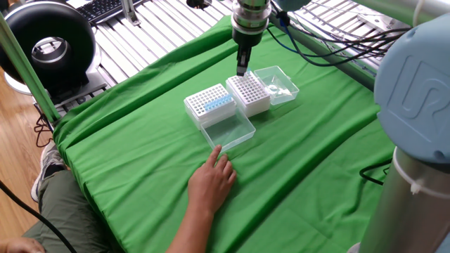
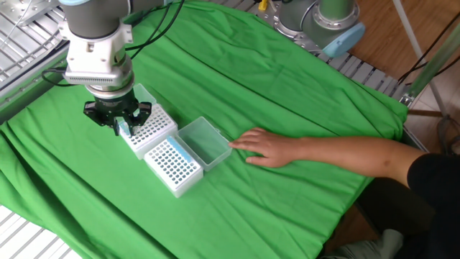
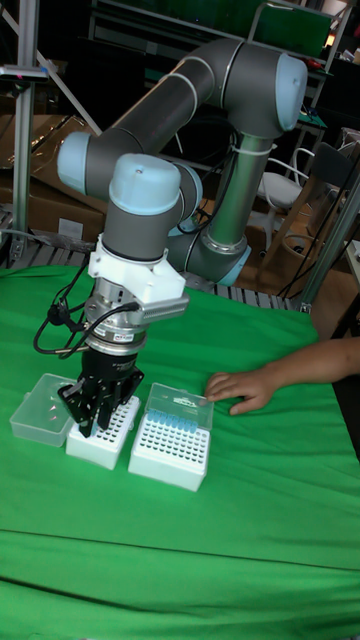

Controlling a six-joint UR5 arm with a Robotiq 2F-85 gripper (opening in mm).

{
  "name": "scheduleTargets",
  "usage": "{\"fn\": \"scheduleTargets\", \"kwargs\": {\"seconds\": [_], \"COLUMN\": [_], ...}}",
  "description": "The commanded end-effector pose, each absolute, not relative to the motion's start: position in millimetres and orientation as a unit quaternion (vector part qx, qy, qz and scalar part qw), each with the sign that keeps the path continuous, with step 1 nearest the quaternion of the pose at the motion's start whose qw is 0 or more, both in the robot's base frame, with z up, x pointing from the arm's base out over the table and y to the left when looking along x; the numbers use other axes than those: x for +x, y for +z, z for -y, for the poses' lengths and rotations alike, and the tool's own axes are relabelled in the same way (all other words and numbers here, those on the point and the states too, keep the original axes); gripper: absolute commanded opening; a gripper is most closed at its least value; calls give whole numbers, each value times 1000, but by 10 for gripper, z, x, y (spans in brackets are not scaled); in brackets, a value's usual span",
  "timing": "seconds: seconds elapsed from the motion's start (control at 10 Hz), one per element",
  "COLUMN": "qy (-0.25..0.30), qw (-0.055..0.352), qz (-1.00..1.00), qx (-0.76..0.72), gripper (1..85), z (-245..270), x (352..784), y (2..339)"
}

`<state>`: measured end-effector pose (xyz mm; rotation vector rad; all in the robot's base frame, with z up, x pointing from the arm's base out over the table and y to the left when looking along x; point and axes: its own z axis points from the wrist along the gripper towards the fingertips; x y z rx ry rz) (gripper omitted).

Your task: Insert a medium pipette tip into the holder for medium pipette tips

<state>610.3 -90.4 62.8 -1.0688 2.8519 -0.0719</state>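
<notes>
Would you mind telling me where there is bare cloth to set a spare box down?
The wide green cloth left of the tip racks is bare, as is the stretch right of the person's hand. It is crowded around the gripper and open lids.

Table cover [image 1: 140,147]: green cloth, matt, woven look, soft creases and folds along the edges. Both tip racks [image 1: 247,92] [image 1: 209,103]: white plastic, matt, perforated tops. Open lid [image 1: 229,131] and small box [image 1: 280,83]: clear plastic, glossy (faint glare on the walls). Arm casing [image 3: 160,200]: smooth grey and pale-blue plastic, satin sheen. Gripper [image 3: 98,408]: black, matt. Bench slats [image 1: 133,39]: bare ribbed metal.
</notes>
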Motion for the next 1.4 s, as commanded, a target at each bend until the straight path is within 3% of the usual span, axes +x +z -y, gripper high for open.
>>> {"fn": "scheduleTargets", "kwargs": {"seconds": [0.0, 0.4, 0.6, 0.8, 1.0, 1.3], "qy": [-14, -13, -27, -30, -28, -25], "qw": [47, 47, 45, 47, 52, 54], "qz": [-939, -947, -948, -948, -938, -938], "qx": [-341, -318, -313, -312, -341, -342], "gripper": [310, 160, 43, 33, 217, 233], "z": [894, 862, 922, 932, 920, 901], "x": [6034, 6018, 6030, 6043, 6071, 6079], "y": [617, 616, 653, 666, 655, 654]}}
